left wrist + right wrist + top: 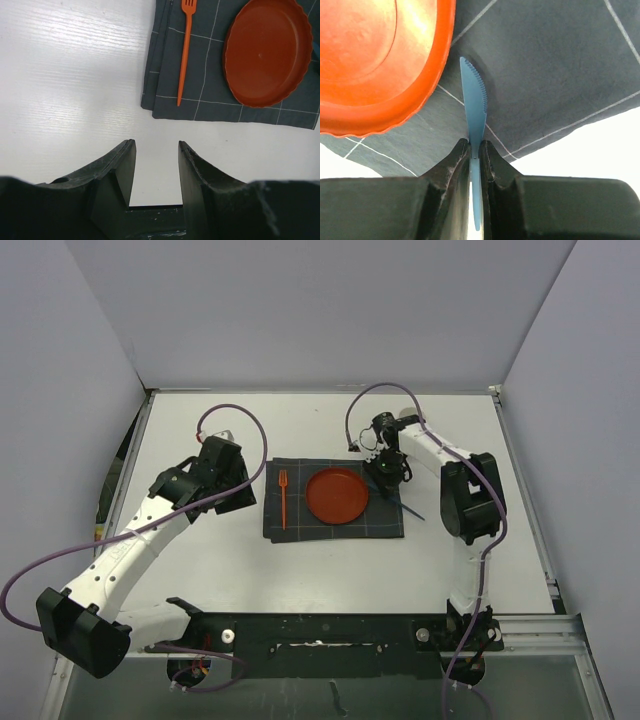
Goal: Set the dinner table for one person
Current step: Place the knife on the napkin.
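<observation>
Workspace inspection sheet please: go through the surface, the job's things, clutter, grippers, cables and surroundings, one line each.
Surface: white dinner table, with a dark grid-lined mat laid near its middle.
Job's things: orange fork on the mat's left part; red plate on the mat beside it; blue knife held on edge over the mat, just right of the plate.
Clutter: nothing seen.
Grippers: left gripper open and empty, over bare table left of the mat; right gripper shut on the blue knife.
Cables: purple cables loop along both arms.
Surroundings: plain pale walls on three sides.
</observation>
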Motion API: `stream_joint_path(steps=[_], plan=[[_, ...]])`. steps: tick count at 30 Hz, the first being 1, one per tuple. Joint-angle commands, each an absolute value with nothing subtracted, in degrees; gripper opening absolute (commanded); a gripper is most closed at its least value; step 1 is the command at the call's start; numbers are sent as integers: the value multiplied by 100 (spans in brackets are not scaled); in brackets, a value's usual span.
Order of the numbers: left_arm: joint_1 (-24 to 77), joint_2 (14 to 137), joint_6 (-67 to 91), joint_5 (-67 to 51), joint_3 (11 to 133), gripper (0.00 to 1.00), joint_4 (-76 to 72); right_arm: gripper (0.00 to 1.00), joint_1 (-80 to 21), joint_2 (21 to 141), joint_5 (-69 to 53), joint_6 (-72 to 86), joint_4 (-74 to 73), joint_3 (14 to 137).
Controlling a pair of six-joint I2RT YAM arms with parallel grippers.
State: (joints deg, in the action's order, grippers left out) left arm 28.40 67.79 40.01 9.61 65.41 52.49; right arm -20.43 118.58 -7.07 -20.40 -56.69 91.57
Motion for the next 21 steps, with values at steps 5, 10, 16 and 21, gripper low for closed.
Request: stream_joint_path(steps=[5, 10, 16, 21], plan=[[2791, 6623, 3886, 1061, 6724, 38, 5037, 0, -2050, 11399, -770, -1753, -5694, 9246], [2762, 6619, 3860, 1059, 6741, 38, 5050, 0, -2126, 11269, -982, -1229, -5444, 9147], [2743, 6627, 3865, 1048, 6779, 38, 5184, 0, -2149, 10563, -539, -427, -3989, 8037], [2733, 6654, 3949, 1014, 6839, 38, 5284, 0, -2160, 10297, -416, 305, -3106, 7549]])
